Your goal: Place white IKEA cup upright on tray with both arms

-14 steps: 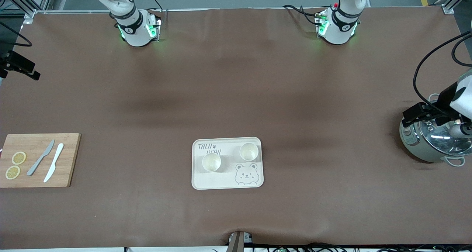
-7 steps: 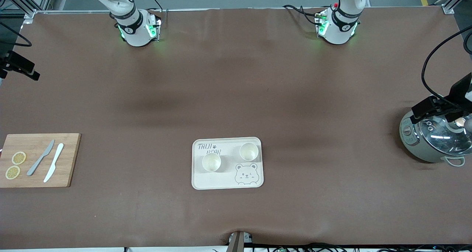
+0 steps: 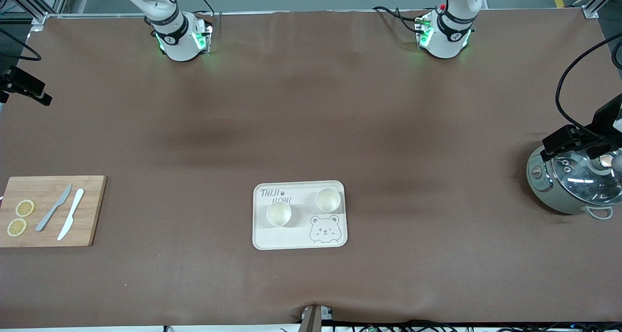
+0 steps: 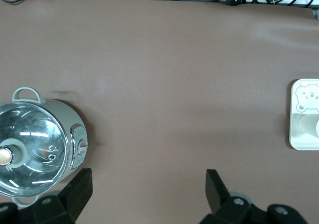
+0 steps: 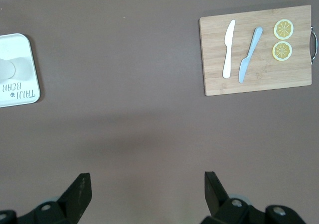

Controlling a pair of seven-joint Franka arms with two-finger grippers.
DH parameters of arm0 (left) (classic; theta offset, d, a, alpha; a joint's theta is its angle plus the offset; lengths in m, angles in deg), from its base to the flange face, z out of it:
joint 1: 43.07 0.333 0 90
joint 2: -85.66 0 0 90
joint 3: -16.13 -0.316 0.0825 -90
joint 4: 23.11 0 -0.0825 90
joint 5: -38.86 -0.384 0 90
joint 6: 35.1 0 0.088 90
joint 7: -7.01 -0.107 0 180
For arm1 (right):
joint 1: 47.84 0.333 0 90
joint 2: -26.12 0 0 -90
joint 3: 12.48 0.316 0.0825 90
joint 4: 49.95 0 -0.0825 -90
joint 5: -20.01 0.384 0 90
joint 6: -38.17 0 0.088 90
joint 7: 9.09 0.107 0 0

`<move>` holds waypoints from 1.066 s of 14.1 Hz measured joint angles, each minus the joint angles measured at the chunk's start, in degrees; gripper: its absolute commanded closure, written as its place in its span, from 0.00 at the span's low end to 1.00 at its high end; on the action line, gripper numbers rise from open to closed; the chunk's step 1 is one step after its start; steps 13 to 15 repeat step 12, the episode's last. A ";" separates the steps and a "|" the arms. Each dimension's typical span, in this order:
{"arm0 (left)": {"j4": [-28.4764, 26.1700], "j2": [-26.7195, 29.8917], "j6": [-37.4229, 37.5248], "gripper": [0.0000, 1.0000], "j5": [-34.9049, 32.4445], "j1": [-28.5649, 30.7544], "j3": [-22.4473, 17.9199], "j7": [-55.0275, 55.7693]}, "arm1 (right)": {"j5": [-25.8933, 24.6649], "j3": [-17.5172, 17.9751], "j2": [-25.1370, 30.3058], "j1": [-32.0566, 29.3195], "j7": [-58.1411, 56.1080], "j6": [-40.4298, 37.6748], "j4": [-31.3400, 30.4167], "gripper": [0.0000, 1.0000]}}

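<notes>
Front view showed two white cups (image 3: 278,214) standing upright on the tray (image 3: 297,243), so placement looked complete. Left end effector (image 4: 144,184) hung wide open and empty beside the cooker (image 4: 37,149); right end effector (image 5: 144,186) likewise over bare bench (image 5: 149,134). Next, probably parking both arms.

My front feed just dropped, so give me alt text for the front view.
A cream tray holds two white cups, both upright and apart. A wooden cutting board with two knives and lemon slices lies toward the right arm's end; the left gripper, open, hangs over a pot at the left arm's end.
</notes>
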 measured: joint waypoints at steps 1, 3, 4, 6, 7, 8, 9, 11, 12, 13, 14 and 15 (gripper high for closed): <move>0.00 0.00 0.00 0.00 0.00 0.00 0.00 0.00 | 0.00 -0.03 -0.01 -0.07 0.00 -0.01 -0.03 0.00; 0.00 0.00 0.00 0.00 0.00 0.00 -0.01 0.00 | -0.01 -0.06 -0.10 -0.52 -0.01 -0.02 -0.07 0.00; 0.00 0.00 0.00 0.00 0.00 0.00 -0.01 0.00 | -0.01 -0.09 -0.15 -0.76 -0.05 -0.05 -0.11 0.00; 0.00 0.00 0.00 0.00 0.00 0.00 -0.02 0.00 | -0.01 -0.09 -0.32 -1.03 -0.08 -0.22 -0.19 0.00; 0.00 0.00 0.01 0.00 0.00 0.00 -0.02 0.00 | -0.01 -0.09 -0.39 -1.05 -0.08 -0.34 -0.21 0.00; 0.00 0.00 0.01 0.00 0.00 0.00 -0.02 0.00 | -0.01 -0.08 -0.45 -1.05 -0.08 -0.37 -0.23 0.00; 0.00 0.00 0.01 0.00 0.00 0.00 -0.02 0.00 | -0.01 -0.08 -0.48 -1.05 -0.08 -0.38 -0.25 0.00; 0.00 0.00 0.01 0.00 0.00 0.00 -0.02 0.00 | -0.01 -0.08 -0.50 -1.06 -0.08 -0.39 -0.26 0.00; 0.00 0.00 0.01 0.00 0.00 0.00 -0.02 0.00 | -0.01 -0.08 -0.50 -1.07 -0.08 -0.39 -0.27 0.00; 0.00 0.00 0.01 0.00 0.00 0.00 -0.02 0.00 | -0.01 -0.08 -0.50 -1.07 -0.08 -0.39 -0.27 0.00; 0.00 0.00 0.01 0.00 0.00 0.00 -0.02 0.00 | -0.01 -0.08 -0.50 -1.07 -0.08 -0.39 -0.27 0.00; 0.00 0.00 0.01 0.00 0.00 0.00 -0.02 0.00 | -0.01 -0.08 -0.50 -1.07 -0.08 -0.39 -0.27 0.00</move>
